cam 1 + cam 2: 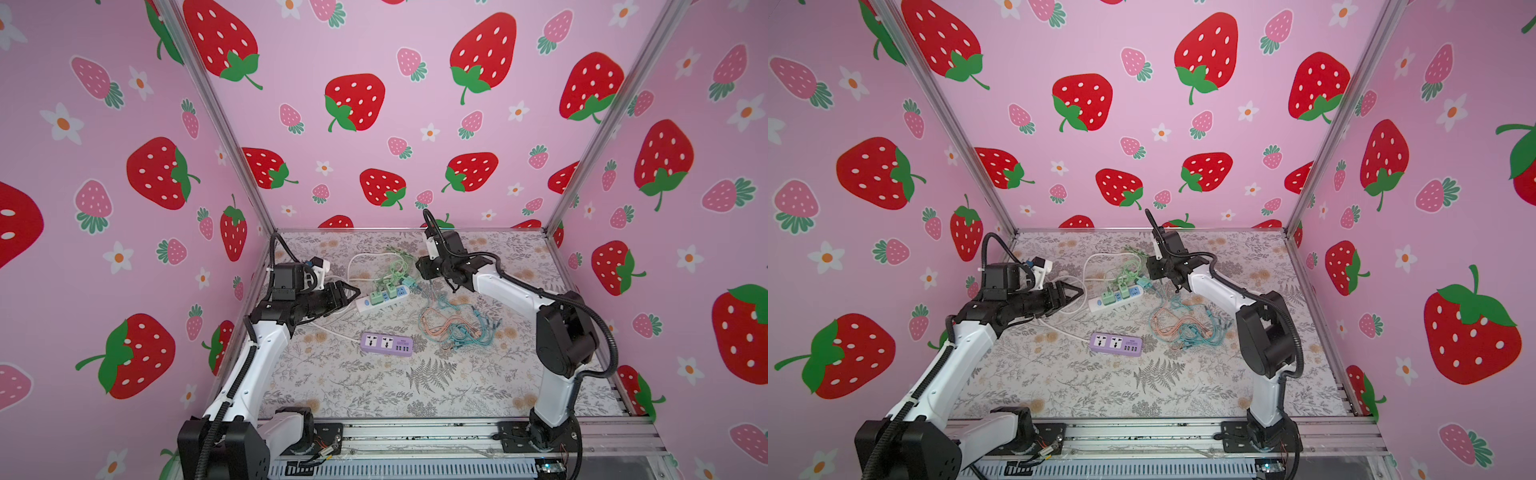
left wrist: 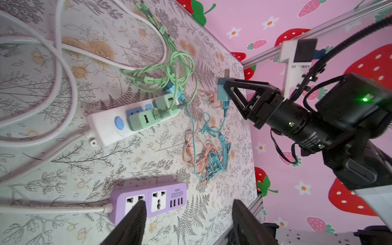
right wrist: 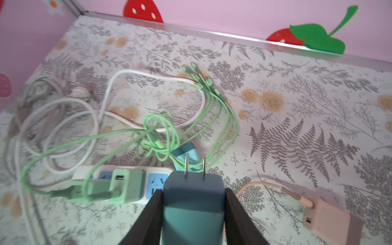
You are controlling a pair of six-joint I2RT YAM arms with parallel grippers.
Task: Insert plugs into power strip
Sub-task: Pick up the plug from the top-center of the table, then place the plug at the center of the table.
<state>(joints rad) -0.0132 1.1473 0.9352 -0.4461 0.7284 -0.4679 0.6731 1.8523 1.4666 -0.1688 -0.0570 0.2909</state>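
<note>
The floral-patterned table (image 1: 374, 386) is carrying two strips: the white power strip (image 1: 382, 300) is lying toward the back, and the purple power strip (image 1: 386, 344) is sitting apart, nearer the front. The left gripper (image 1: 355, 292) is hovering at the white strip's cord end with its jaws apart and empty. The right gripper (image 3: 193, 191) is clamping a teal-blue plug (image 3: 194, 203), prongs pointing outward, near the strip's other end. Two mint green plugs (image 2: 144, 119) are sitting in the white strip's sockets. A second teal-blue plug (image 3: 188, 152) is lying under green cable loops (image 3: 161, 135) just beyond that end, and a peach-pink plug (image 3: 324, 218) is lying on the table nearby.
</note>
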